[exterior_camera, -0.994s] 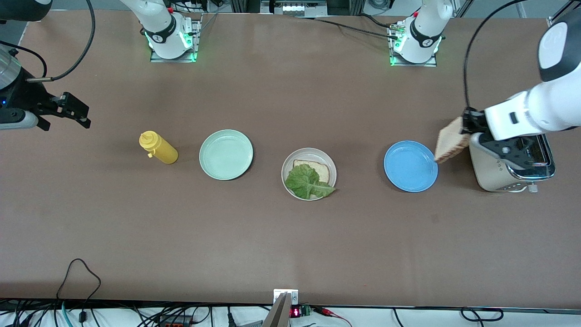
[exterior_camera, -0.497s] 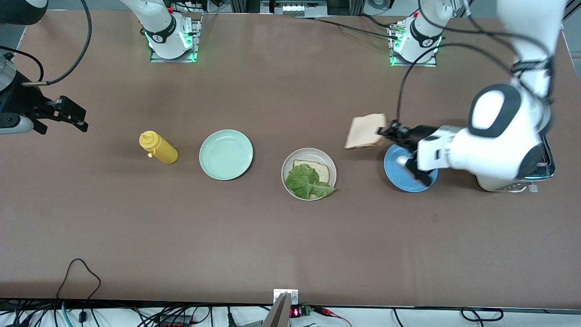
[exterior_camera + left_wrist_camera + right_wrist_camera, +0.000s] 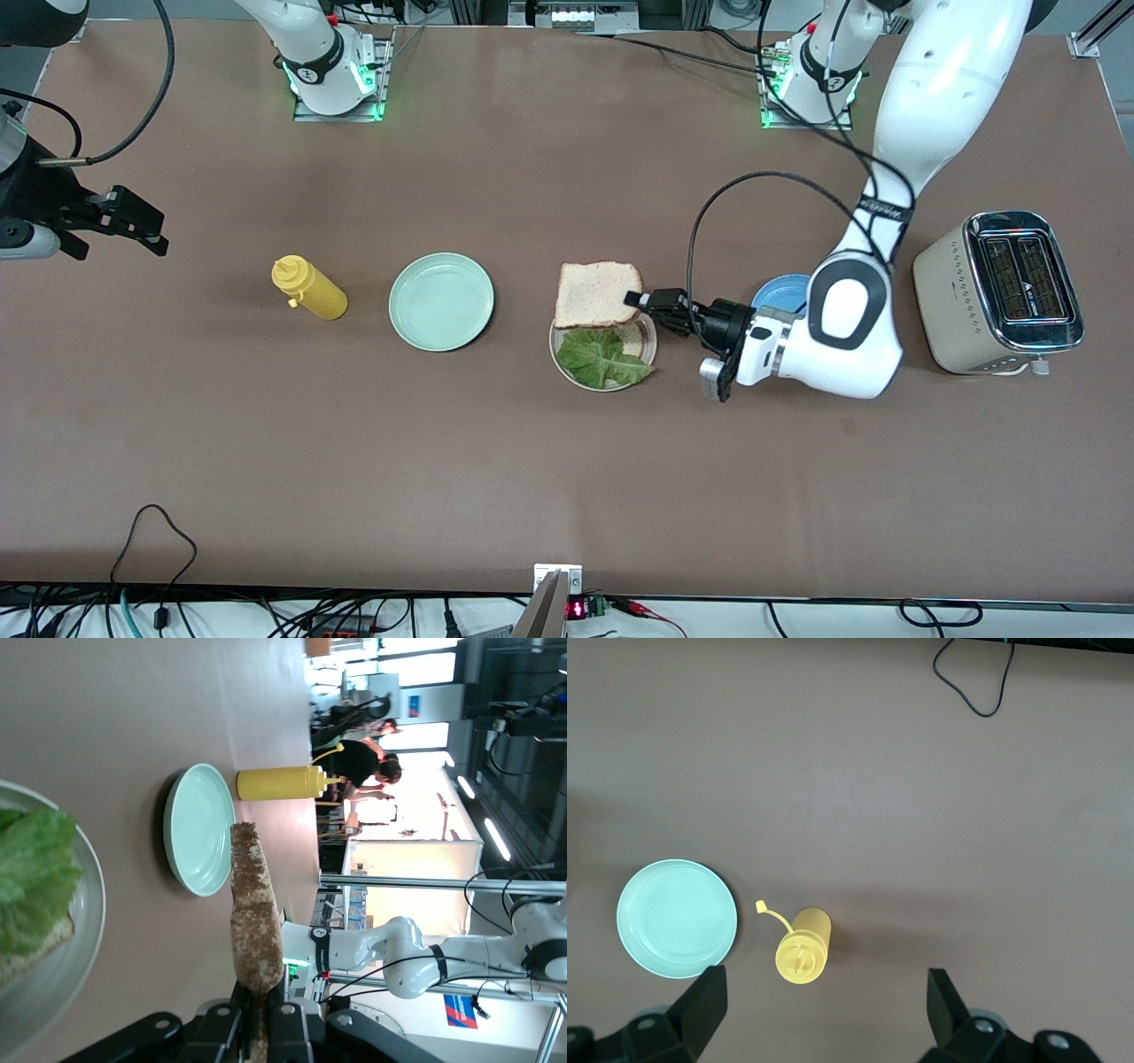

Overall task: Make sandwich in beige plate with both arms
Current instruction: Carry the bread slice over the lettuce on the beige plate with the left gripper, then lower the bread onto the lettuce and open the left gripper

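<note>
- Spanning the whole scene, one brown worktop (image 3: 532, 461) is seen, on which everything rests; places below are given relative to the beige plate (image 3: 649, 350).
- Two arms are counted. The left arm is stretched low over the worktop from its base toward the beige plate, presumably so that the slice can be laid flat; the right arm waits at its own end of the worktop, well apart from the beige plate.
- One toaster (image 3: 997, 291) stands toward the left arm's end, well apart from the beige plate; its slots appear empty.
- Three plates are counted: the beige plate at the middle, one mint-green plate (image 3: 441, 301) beside it toward the right arm's end, and one blue plate (image 3: 780, 291) beside it toward the left arm's end, partly hidden by the left arm.
- Two toast slices are counted. One lies in the beige plate under one lettuce leaf (image 3: 604, 356); the top slice (image 3: 597, 293) is held level over the plate's farther rim, judged to be the closing layer of the sandwich.
- One yellow squeeze bottle (image 3: 309, 288) stands upright, past the mint-green plate from the beige plate.
- The left hand (image 3: 640, 299) is clamped on the edge of the top slice.
- The right hand (image 3: 824, 1001) is spread wide and holds nothing, over the yellow squeeze bottle.
</note>
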You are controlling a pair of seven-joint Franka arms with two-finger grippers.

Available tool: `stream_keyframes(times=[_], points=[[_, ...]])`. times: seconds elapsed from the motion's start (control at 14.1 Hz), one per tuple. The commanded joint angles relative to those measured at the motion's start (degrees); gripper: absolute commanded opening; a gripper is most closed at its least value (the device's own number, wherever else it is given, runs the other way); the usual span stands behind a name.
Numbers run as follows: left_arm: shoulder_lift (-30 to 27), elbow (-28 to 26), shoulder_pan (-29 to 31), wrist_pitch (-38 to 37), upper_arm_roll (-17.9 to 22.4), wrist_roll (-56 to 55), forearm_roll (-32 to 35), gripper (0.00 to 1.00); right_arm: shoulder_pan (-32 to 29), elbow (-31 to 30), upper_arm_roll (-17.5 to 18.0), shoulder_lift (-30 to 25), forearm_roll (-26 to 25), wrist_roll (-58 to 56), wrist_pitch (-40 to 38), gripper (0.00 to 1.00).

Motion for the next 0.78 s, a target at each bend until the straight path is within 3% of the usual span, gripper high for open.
stream_keyframes(times=[0.0, 0.71], points=[[3.6, 0.7, 0.6, -0.5, 0.5, 10.5, -2.6, 0.00, 0.3, 0.3, -0.2, -0.7, -0.7, 0.6, -0.8, 1.00], [11.2, -0.2, 0.0, 5.9, 0.5, 28.7, -3.6, 0.00, 0.7, 0.3, -0.1, -0.7, -0.6, 0.7, -0.9, 1.00]])
